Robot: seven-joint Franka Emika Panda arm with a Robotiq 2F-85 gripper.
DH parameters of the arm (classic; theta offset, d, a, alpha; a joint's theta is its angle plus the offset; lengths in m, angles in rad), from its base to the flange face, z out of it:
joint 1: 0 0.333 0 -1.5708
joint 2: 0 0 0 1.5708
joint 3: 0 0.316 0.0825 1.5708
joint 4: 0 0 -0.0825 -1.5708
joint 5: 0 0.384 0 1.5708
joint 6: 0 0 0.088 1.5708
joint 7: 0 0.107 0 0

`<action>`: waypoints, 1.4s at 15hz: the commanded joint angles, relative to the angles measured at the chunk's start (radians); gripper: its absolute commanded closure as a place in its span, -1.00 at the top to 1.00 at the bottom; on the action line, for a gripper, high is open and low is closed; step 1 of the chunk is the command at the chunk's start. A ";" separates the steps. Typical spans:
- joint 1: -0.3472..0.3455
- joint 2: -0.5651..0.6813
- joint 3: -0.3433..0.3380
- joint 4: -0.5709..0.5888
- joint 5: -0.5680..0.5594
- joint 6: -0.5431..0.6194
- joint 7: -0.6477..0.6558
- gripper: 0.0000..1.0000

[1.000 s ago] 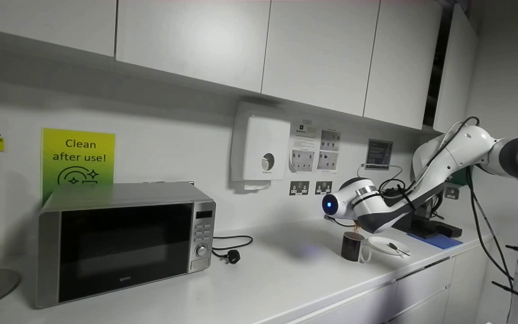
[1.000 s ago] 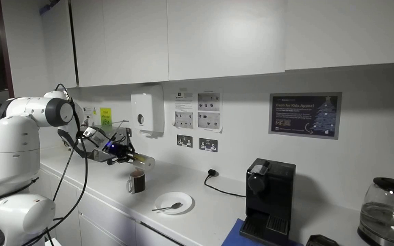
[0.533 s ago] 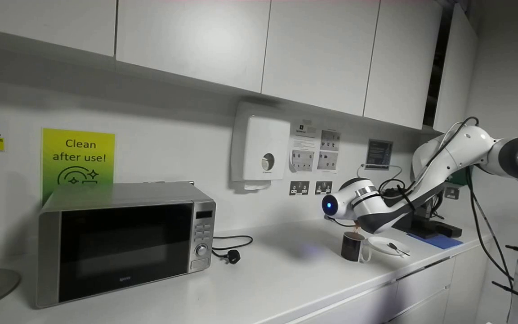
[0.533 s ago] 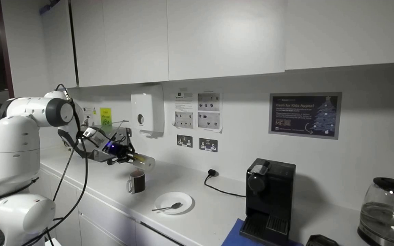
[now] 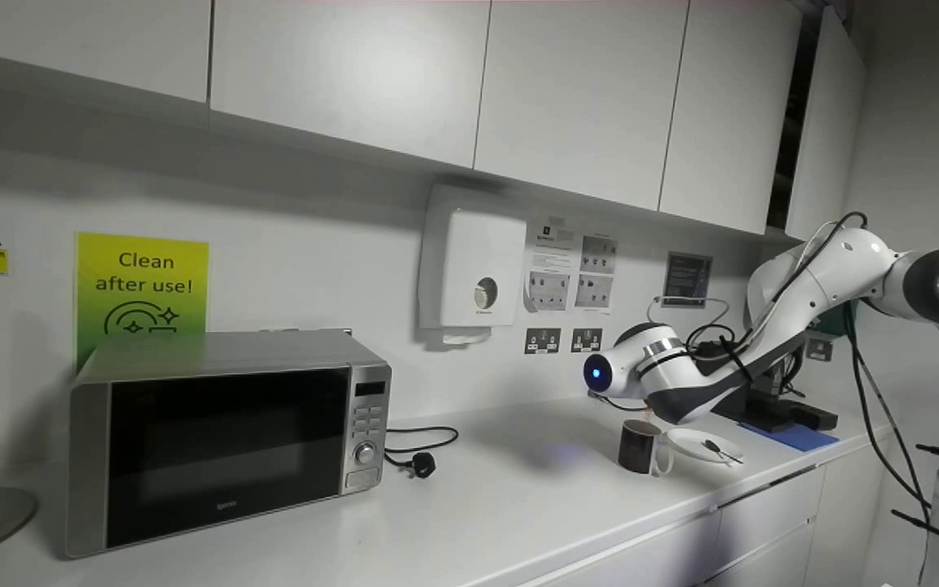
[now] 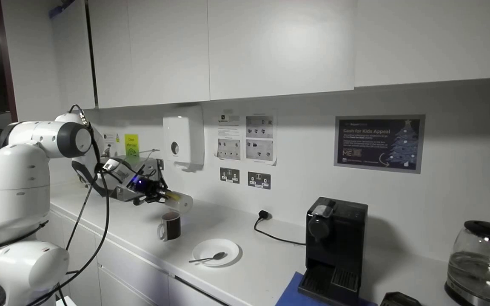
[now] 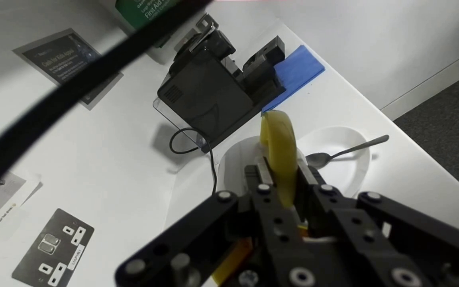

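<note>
My gripper [image 7: 282, 169] is shut on the yellow handle [image 7: 283, 145] of a pale, see-through jug, one finger on each side. In the wrist view the jug's rounded body [image 7: 235, 169] lies beyond the fingers. An exterior view shows the jug [image 6: 180, 202] tipped well over, just above a dark mug [image 6: 172, 226] with a white handle. The mug stands upright on the counter, apart from the jug. From the opposite side the mug [image 5: 637, 447] shows, while the wrist hides the gripper and most of the jug. An orange and yellow patch [image 7: 233, 261] shows beneath the gripper; I cannot tell what it is.
A white plate [image 6: 213, 245] with a spoon [image 6: 218, 256] lies beside the mug, near the counter's front edge. Farther along stand a black coffee machine [image 6: 336, 242] on a blue cloth [image 6: 289, 293] and a glass kettle [image 6: 477, 267]. A microwave [image 5: 225, 448] and wall cupboards [image 5: 567, 98] flank the arm.
The reddish-brown stream seen falling into the mug half a second and one second ago has faded to barely a trace. Arm, jug and mug have kept their places.
</note>
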 commanded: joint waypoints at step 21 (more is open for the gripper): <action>0.022 0.036 0.007 0.026 -0.097 -0.118 -0.067 -0.91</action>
